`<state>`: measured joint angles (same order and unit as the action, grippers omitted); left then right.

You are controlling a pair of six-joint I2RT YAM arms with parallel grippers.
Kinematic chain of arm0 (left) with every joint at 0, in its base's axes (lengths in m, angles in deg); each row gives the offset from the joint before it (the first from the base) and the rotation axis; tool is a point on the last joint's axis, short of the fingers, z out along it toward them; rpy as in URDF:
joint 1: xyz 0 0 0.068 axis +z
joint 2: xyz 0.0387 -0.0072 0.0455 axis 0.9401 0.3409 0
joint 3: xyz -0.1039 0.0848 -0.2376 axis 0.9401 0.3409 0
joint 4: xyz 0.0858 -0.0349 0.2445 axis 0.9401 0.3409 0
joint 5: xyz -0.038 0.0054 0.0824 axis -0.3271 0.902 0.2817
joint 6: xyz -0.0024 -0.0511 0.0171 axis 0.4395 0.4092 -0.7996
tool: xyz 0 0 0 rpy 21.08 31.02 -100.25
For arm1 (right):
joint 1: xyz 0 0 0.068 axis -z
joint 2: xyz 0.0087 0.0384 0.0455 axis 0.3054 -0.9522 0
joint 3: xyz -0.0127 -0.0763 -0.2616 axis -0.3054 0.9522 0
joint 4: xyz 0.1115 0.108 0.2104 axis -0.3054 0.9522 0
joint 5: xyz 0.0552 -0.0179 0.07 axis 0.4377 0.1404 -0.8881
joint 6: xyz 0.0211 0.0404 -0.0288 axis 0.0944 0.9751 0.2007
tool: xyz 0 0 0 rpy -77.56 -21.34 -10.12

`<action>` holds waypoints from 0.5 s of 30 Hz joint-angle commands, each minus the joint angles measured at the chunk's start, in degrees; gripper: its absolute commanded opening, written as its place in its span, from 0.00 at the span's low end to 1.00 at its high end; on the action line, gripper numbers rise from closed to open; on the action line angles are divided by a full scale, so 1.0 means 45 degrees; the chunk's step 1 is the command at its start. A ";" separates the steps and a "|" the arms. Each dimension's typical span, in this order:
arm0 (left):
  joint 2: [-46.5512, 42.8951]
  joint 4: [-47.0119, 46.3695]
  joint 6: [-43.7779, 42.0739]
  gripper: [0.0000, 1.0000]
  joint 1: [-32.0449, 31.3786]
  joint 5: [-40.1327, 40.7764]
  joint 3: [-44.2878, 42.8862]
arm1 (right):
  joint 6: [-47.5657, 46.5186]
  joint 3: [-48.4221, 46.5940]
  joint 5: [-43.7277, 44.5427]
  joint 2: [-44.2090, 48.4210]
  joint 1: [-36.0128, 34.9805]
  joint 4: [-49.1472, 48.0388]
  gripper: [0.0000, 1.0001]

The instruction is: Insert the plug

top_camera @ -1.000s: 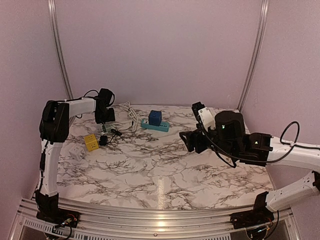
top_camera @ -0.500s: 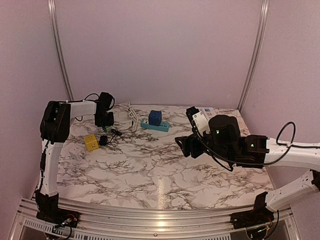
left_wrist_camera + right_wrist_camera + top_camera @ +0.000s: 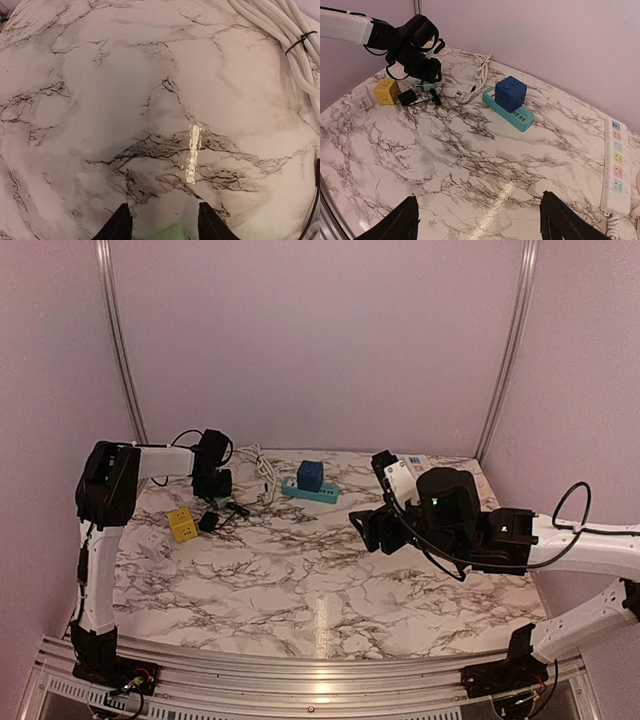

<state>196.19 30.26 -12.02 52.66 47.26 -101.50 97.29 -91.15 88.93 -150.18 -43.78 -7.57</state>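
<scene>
I count three cube sockets: a yellow cube (image 3: 386, 90) and a white cube (image 3: 361, 99) at the left, and a blue cube (image 3: 510, 93) in the middle. There are two strips, a teal strip (image 3: 524, 119) and a white strip (image 3: 613, 165). There's one black adapter (image 3: 408, 97), one green plug (image 3: 426, 86) and one white cable (image 3: 481, 67).

Reads as a robotics lab test cell, not a home or shop. Plain pale lilac wall panels (image 3: 320, 340) framed by silver aluminium uprights (image 3: 118, 340). Slotted aluminium frame rail (image 3: 300, 685) along the near edge of a marble-print tabletop (image 3: 330, 580). White-and-black robot arms (image 3: 95, 570) bolted down there, loose wiring (image 3: 125, 680) at the base.
</scene>
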 commanded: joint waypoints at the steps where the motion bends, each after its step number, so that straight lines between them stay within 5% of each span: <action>1: -0.0650 0.0373 -0.0072 0.46 -0.0543 -0.0617 0.1276 | -0.0147 -0.0626 0.0173 -0.0179 -0.0109 0.0159 0.80; 15: -0.3228 -0.0768 0.0896 0.46 -0.1722 -0.0730 0.5282 | -0.0227 -0.0729 -0.0032 -0.0274 -0.0119 0.0114 0.79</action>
<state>184.65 25.01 -10.07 46.32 44.99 -82.88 96.86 -92.22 88.71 -151.61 -43.78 -7.62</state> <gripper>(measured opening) 0.459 0.795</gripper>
